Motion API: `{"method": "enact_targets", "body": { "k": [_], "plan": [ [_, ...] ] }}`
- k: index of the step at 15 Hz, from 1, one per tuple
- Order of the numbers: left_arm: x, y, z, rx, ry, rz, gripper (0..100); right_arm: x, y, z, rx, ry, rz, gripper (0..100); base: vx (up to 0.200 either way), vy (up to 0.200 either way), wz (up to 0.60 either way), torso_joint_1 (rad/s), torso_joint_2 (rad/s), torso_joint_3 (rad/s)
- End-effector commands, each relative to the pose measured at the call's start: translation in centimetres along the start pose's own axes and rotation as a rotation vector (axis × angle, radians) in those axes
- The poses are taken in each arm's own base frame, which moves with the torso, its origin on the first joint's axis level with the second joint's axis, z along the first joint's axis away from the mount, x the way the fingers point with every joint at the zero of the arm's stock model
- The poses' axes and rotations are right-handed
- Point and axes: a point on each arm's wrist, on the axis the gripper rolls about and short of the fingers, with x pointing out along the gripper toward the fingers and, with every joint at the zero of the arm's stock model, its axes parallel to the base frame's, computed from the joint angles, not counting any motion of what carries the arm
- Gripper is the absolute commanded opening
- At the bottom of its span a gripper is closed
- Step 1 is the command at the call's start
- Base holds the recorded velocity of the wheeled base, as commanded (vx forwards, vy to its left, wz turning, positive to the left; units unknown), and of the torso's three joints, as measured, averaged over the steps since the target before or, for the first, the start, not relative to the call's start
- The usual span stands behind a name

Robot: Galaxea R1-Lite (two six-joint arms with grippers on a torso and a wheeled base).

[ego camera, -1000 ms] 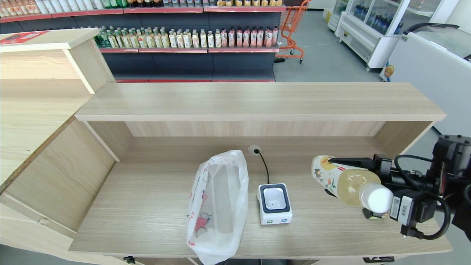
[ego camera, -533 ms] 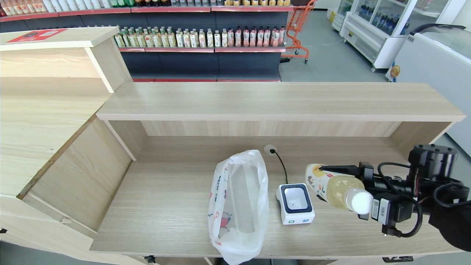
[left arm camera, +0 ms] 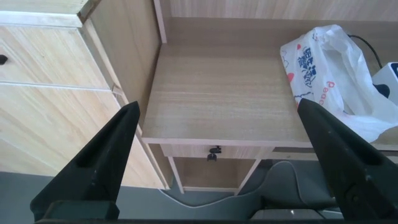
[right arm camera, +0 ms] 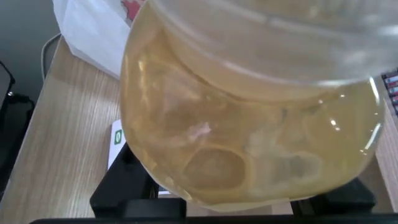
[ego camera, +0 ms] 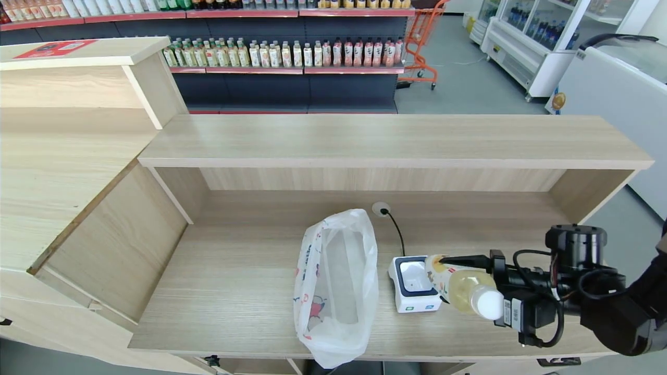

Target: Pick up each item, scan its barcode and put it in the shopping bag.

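Left gripper: You will find it out past the front edge of the counter, on the left. Its two dark fingers are spread wide with nothing between them.
Right gripper: It sits at the right front of the counter with its fingers pointing left. They are clamped across the bottle, one finger over the top of the label and the other beneath.
Bottle: It is clear with pale yellow liquid, held on its side. The white cap faces you and the labelled base end points away to the left. In the head view that base end overlaps the right edge of the scanner. You cannot tell whether the two touch.
Scanner: This small white box has a dark-framed window facing up and lies flat on the counter. It is just beside the shopping bag, on the bag's right. In the right wrist view you see it below the bottle.
Shopping bag: A thin white plastic bag with red print stands at centre front, its mouth open upward. Its bottom reaches the front edge.
Cable: A black lead runs from the scanner back to a round port in the surface.
Counter: Light wood with a raised ledge along the far side.
Shelves: Rows of bottled drinks stand beyond the ledge.
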Motion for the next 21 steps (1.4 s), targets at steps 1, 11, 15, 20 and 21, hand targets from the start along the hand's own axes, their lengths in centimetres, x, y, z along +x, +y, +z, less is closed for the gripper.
{"method": "enact_targets", "body": {
  "k": [1, 11, 15, 20, 21],
  "plan": [
    [0.0, 0.0, 0.0, 0.000, -0.001, 0.000, 100, 1.3, 0.5, -2.5, -0.042, 0.001, 0.009, 0, 0.000, 0.000, 0.00, 0.000, 0.00, 0.000],
    [0.0, 0.0, 0.0, 0.000, -0.001, 0.000, 100, 7.1, 1.4, -6.1, -0.092, -0.088, 0.030, 0, 0.000, 0.000, 0.00, 0.000, 0.00, 0.000],
    [0.0, 0.0, 0.0, 0.000, -0.001, 0.000, 100, 7.8, 1.6, -6.7, -0.120, -0.086, 0.022, 0, 0.000, 0.000, 0.00, 0.000, 0.00, 0.000],
    [0.0, 0.0, 0.0, 0.000, -0.001, 0.000, 100, 7.7, 1.1, -6.6, -0.140, -0.086, 0.014, 0, 0.000, 0.000, 0.00, 0.000, 0.00, 0.000],
    [0.0, 0.0, 0.0, 0.000, -0.001, 0.000, 100, 7.2, 0.5, -6.3, -0.155, -0.082, 0.003, 0, 0.000, 0.000, 0.00, 0.000, 0.00, 0.000]
  ]
}}
